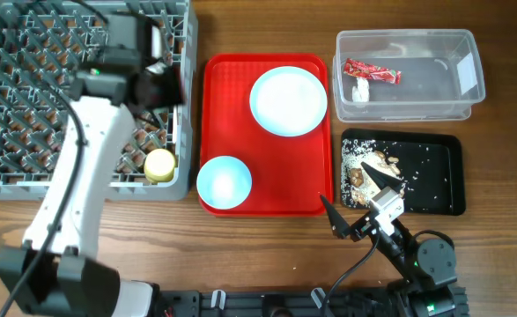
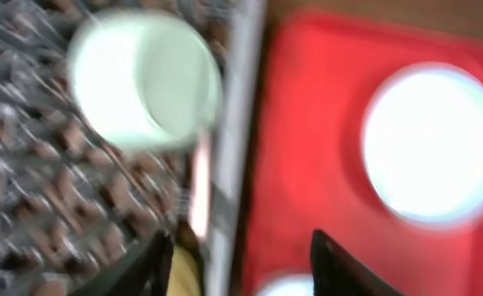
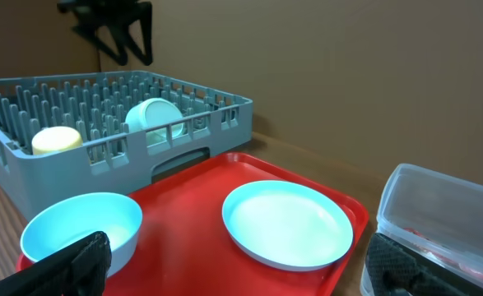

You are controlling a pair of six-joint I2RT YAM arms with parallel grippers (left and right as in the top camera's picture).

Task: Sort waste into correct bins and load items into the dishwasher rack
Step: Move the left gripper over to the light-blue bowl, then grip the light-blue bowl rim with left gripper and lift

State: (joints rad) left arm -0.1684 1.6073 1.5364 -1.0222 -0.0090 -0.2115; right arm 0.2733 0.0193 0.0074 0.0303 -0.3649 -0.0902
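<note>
The grey dishwasher rack [image 1: 11, 88] stands at the left. In it lie a mint-green bowl [image 2: 142, 78] on its side and a yellow cup [image 1: 159, 165]. My left gripper [image 2: 239, 238] hovers over the rack's right edge, open and empty; in the overhead view the arm hides the bowl. A pale-blue plate [image 1: 288, 101] and a pale-blue bowl [image 1: 223, 181] rest on the red tray [image 1: 218, 97]. The clear tub [image 1: 408, 101] holds the red wrapper [image 1: 371, 72]. Food scraps [image 1: 368, 167] lie in the black tray [image 1: 434, 172]. My right gripper [image 1: 359, 207] is open at the red tray's front right corner.
The rack's right wall [image 3: 200, 123] stands close beside the red tray's left edge. Tub and black tray sit one behind the other at the right. Bare wooden table [image 1: 267, 255] runs along the front, where both arm bases stand.
</note>
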